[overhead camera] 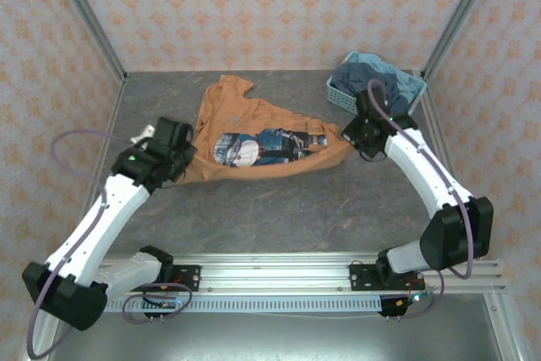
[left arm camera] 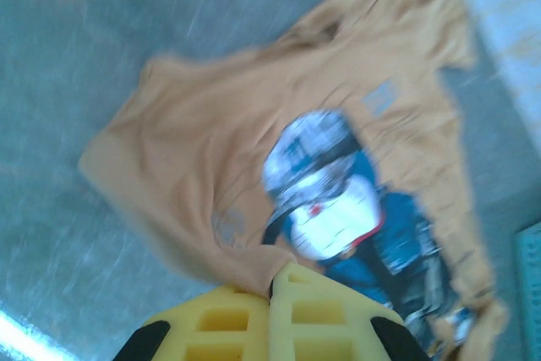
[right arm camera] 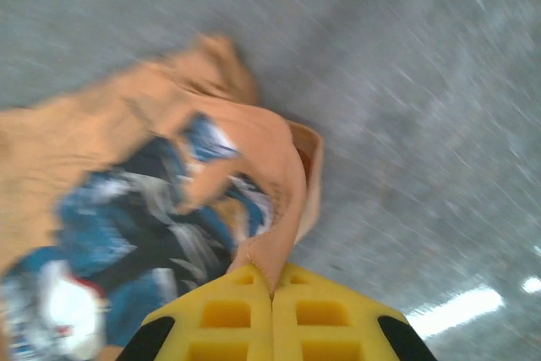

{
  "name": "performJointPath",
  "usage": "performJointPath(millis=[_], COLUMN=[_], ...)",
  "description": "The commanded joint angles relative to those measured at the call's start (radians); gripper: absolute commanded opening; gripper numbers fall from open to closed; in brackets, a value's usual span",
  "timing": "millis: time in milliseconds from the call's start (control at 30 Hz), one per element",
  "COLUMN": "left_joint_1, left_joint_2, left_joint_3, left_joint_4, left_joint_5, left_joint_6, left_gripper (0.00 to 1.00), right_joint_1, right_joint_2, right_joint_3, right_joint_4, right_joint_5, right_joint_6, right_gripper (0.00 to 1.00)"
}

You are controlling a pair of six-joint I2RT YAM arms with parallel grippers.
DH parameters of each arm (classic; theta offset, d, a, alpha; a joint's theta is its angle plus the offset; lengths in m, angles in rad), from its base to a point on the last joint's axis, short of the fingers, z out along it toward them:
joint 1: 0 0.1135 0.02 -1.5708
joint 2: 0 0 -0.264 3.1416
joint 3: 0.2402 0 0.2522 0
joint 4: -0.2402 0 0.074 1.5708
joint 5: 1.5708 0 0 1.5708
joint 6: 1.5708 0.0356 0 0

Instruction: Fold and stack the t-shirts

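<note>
The aluminium rail (overhead camera: pixel 270 272) that carries both arm bases runs along the near edge of the grey table (overhead camera: pixel 279 209), on the near side of the orange-tan t-shirt (overhead camera: pixel 245 116). From it, the two white arms reach out to opposite ends of that shirt.

The left hand (overhead camera: pixel 173 145) is at the shirt's left end. In the left wrist view, its yellow fingers (left arm camera: pixel 228 319) are pressed together with a fold of the shirt's (left arm camera: pixel 254 150) edge pinched at the seam between them, so the left hand (left arm camera: pixel 272 281) is clamped on the cloth. The right hand (overhead camera: pixel 359 134) is at the shirt's right end. In its own wrist view, the right hand (right arm camera: pixel 272 281) is likewise closed tight on a bunched edge of the shirt (right arm camera: pixel 84 141). Both wrist views are blurred.

The shirt is drawn out between the two hands in the middle of the table. Its blue-and-white chest print (overhead camera: pixel 262 148) faces up, and one part of the cloth trails off towards the far wall. Its near edge is off the table.

Beyond the shirt's right end, at the far right corner of the table, stands a light blue lattice basket (overhead camera: pixel 338 95) with navy t-shirts (overhead camera: pixel 390 89) heaped inside.
</note>
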Motion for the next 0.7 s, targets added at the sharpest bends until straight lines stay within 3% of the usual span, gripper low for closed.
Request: performJointPath(millis=[0, 300, 533, 667], left_joint_1=[0.068, 0.089, 0.089, 0.090], left_joint_2=[0.007, -0.006, -0.134, -0.088], left_joint_3=[0.132, 0.519, 0.660, 0.816], left_joint_4=[-0.066, -0.132, 0.005, 0.020], left_joint_5=[-0.050, -0.169, -0.249, -0.252], left_joint_6=[0.171, 0.339, 0.447, 0.495], left_gripper=[0.00, 0.00, 0.00, 0.00], right_joint_1=[-0.005, -0.005, -0.006, -0.006], right_joint_2=[-0.041, -0.193, -0.386, -0.411], right_joint_3=[0.156, 0.323, 0.334, 0.371], right_joint_4=[-0.001, 0.090, 0.158, 0.165], right_joint_5=[-0.008, -0.133, -0.253, -0.292], right_joint_6=[-0.077, -0.154, -0.128, -0.089], right_gripper=[0.00, 0.00, 0.00, 0.00])
